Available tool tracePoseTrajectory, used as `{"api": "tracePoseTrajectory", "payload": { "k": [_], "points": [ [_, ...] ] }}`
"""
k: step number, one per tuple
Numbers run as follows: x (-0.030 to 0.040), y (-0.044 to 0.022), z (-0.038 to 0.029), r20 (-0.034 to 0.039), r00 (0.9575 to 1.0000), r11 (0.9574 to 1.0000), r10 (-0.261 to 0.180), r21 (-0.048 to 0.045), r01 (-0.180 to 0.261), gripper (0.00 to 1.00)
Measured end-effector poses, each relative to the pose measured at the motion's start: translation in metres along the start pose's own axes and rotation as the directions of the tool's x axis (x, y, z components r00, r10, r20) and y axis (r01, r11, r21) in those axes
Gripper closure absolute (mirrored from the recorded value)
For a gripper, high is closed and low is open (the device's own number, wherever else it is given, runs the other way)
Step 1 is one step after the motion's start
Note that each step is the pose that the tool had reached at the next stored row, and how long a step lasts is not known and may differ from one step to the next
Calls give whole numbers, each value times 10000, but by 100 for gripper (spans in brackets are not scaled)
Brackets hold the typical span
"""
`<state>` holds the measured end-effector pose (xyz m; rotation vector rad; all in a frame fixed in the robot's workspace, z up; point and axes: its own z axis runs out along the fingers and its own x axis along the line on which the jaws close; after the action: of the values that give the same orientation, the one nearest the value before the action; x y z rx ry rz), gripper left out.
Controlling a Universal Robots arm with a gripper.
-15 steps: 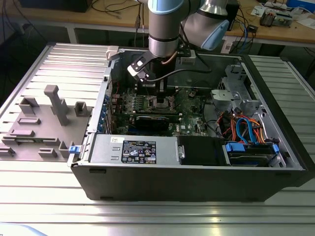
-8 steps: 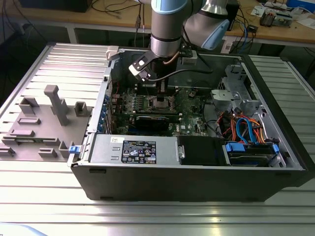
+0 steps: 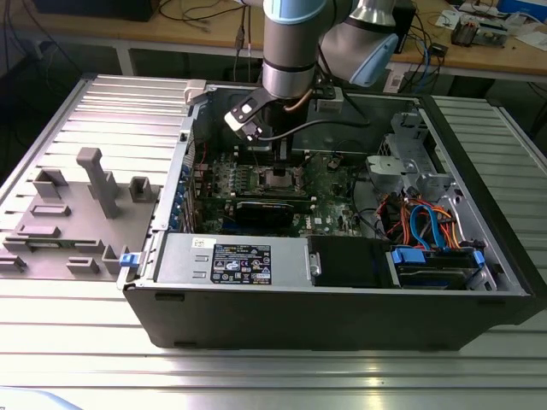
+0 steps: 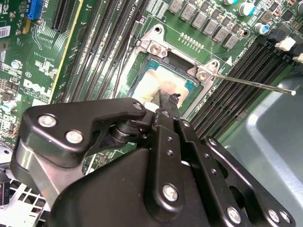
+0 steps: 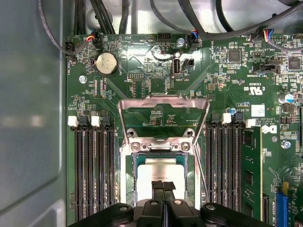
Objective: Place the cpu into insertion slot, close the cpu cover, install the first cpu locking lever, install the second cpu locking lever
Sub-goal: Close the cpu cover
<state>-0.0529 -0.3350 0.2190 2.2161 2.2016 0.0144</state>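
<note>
Over cpu [image 5: 158,169] in insertion slot [image 5: 126,187], claw [image 5: 164,183] narrow, tips prob. together; cpu cover [image 5: 163,101] upright, memory slots [image 5: 90,170] close both sides.

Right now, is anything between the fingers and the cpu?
Nothing visible is. The fingers hang right over the cpu, which lies in the insertion slot, and the cpu cover is flipped open away from it.
</note>
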Motion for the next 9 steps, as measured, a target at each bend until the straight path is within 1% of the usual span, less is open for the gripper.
{"api": "tracePoseTrajectory", "payload": {
  "k": [1,3,9],
  "points": [
    [0,0,-1,0,10000,10000,0,0,0,89],
    [0,1,-31,0,10000,10000,0,0,0,89],
    [0,1,-40,1,10000,10000,0,0,0,89]
  ]
}}
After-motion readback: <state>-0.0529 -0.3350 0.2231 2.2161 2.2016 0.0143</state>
